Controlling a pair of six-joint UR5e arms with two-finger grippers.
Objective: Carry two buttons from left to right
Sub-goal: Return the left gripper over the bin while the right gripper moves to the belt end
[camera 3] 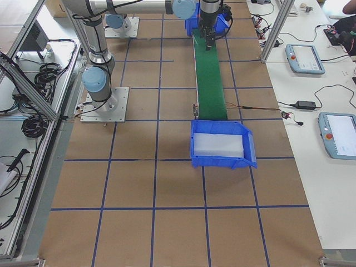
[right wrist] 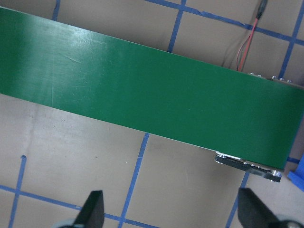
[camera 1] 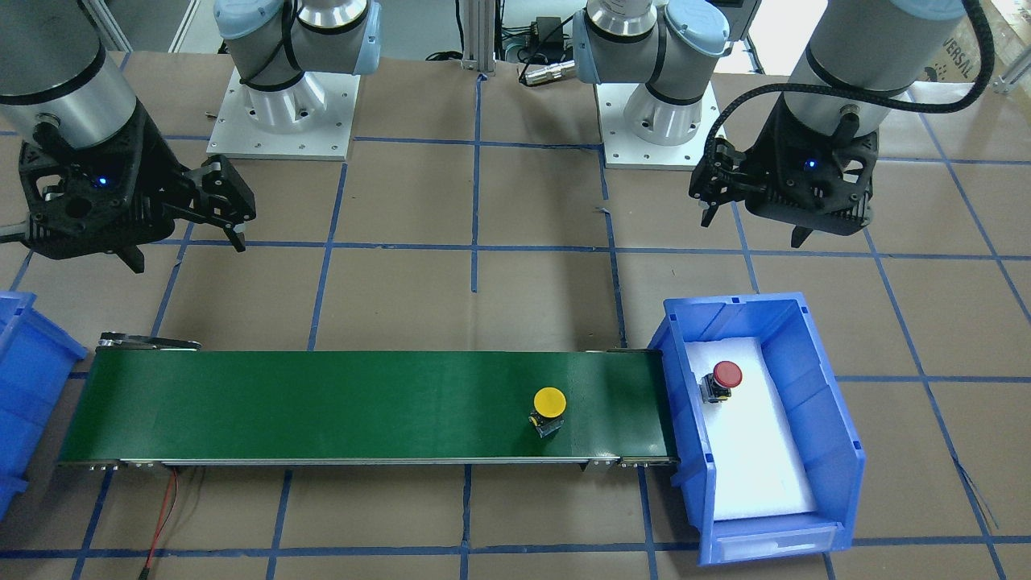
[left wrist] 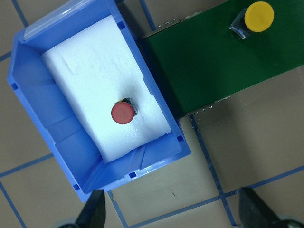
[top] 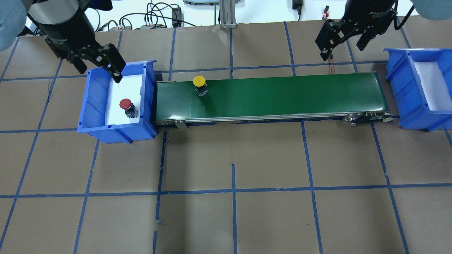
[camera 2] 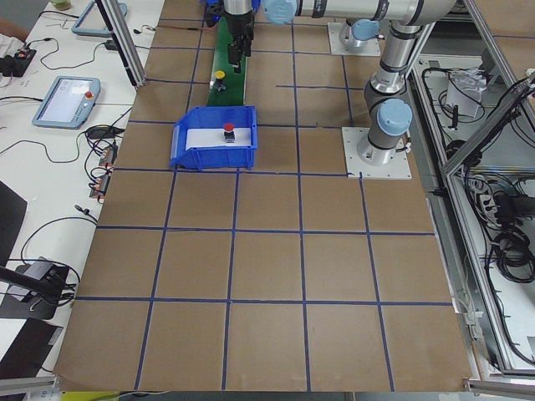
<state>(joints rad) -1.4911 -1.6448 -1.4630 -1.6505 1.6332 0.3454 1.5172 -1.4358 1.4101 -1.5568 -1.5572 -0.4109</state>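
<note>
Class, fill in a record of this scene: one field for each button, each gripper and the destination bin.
yellow button: cap up on the green belt, near the left bin
red button: cap up on white foam in the left bin
left gripper: open, raised above the left bin
right gripper: open, raised near the belt's right end
right bin: no button seen in it

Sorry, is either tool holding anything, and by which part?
Nothing: left tool and right tool are open; red button and yellow button lie free.
</note>
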